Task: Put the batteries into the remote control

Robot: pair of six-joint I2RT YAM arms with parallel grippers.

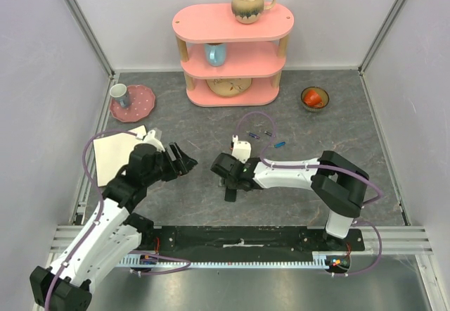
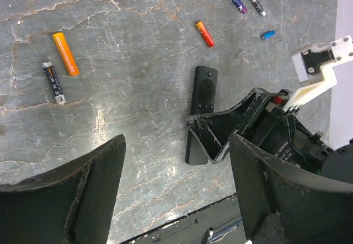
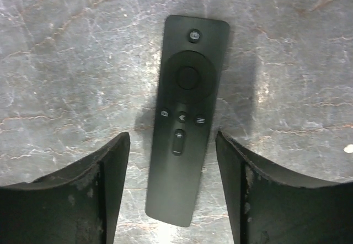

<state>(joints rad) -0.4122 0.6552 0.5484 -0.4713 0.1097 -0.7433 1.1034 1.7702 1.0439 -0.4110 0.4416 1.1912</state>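
Over the middle of the desk (image 2: pixel 138 117), your right fingers (image 3: pixel 110 166) stand apart on either side of the remote control (image 3: pixel 185 117), gripping nothing; a strip of desk shows at the left pad, while the right pad sits just beside the casing's edge. Your left fingers (image 2: pixel 99 172) hang spread wide and empty, just left of the right arm.

The remote lies flat, buttons up, so its battery bay is probably underneath. To take it well, centre the bar between the pads before you close, squeeze across its narrow width near the plain lower half, and keep off the round pad and keys. Smooth plastic on a hard top is likely to skate, so close evenly.

It is a slim, matte black bar with rounded corners, a ring pad and small keys. The desk is grey, veined like marble, with a slight sheen. The batteries (image 2: pixel 204 33) lie loose beyond the remote, on its far side: small, glossy cylinders in red-orange, purple, dark grey and blue. Two more, one orange and one dark, lie well apart to the left. All may roll if nudged.
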